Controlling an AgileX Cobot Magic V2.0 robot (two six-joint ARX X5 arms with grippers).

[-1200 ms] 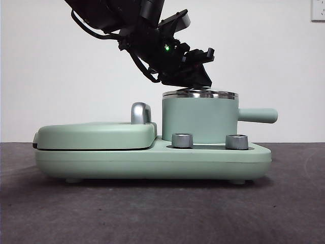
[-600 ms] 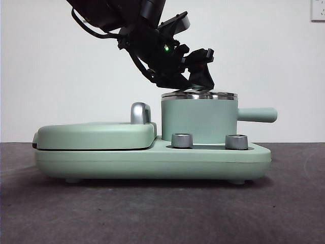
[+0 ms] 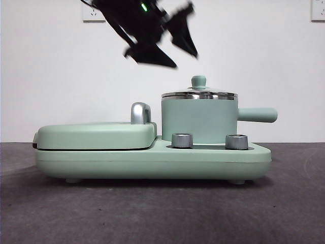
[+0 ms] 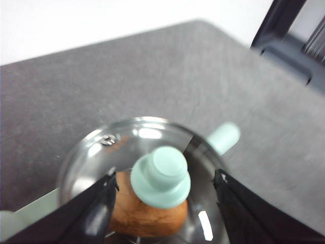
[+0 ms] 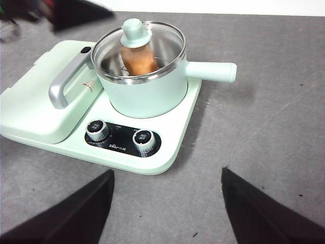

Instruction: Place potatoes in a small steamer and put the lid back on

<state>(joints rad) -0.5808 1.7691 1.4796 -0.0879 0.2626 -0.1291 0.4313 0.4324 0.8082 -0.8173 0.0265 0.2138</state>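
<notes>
Already the task is looking all but finished. The potato (image 5: 139, 60), a cracked orange-brown lump, is sitting inside the small steamer (image 3: 199, 122), showing through the glass in both wrist views. The lid (image 3: 199, 93) is resting level on the pot's steel rim, its mint-green knob (image 4: 161, 176) standing free with nothing gripping it. The pot itself is sitting on the green cooker base (image 3: 152, 158), next to the flat griddle cover (image 3: 96, 135), with two dials (image 5: 98, 130) in front of it on the base and the whole unit resting on the grey bench (image 3: 152, 213).

The left tool (image 3: 170, 51) is hanging in the air above and to one side of the pot, well clear of the lid, blurred in the front view; its jaws are standing wide apart on either side of the knob in its own camera and are holding nothing. The right tool (image 5: 167, 203) is waiting back from the cooker, jaws likewise spread and empty.

Judging from this, nothing of the task proper is remaining, only moving the left arm away.
</notes>
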